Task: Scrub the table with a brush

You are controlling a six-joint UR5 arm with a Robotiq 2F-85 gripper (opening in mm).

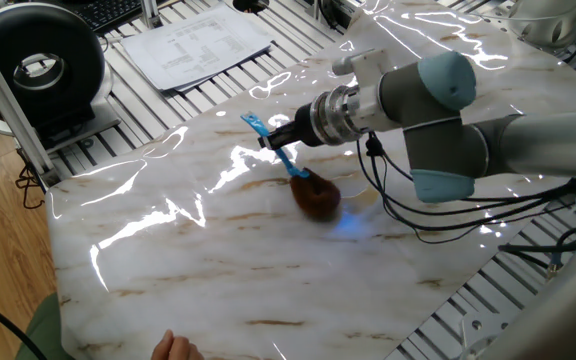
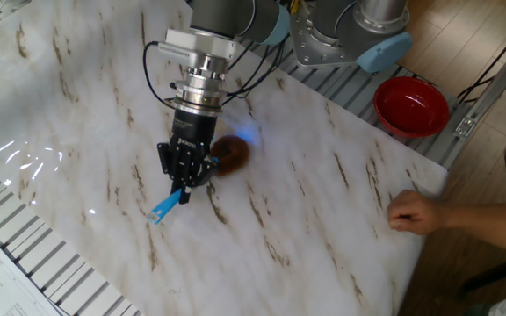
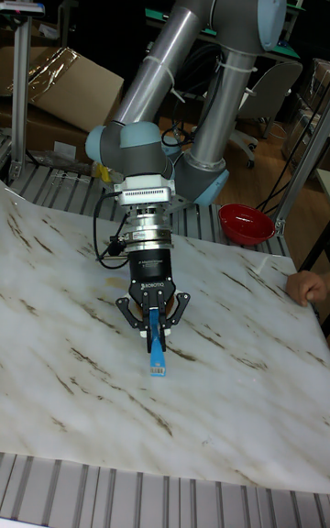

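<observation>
The brush has a thin blue handle [image 1: 273, 148] and a fuzzy brown head [image 1: 315, 197] that rests on the white marble table [image 1: 218, 270]. My gripper [image 1: 281, 140] is shut on the handle's middle, and the blue tip sticks out past the fingers. From the other side, the gripper [image 2: 185, 175] holds the handle [image 2: 162, 210], with the head [image 2: 231, 151] just behind it on the table [image 2: 323, 202]. In the tall view the gripper [image 3: 153, 313] points down at the table [image 3: 238, 400]. The handle [image 3: 156, 351] pokes out below; the head is hidden.
A red bowl [image 2: 411, 105] sits on the ribbed frame past the table's corner. A person's hand [image 2: 411, 213] rests on the table edge; another view shows it at the near edge. Papers [image 1: 203, 40] and a black round device [image 1: 33, 65] lie beyond the table.
</observation>
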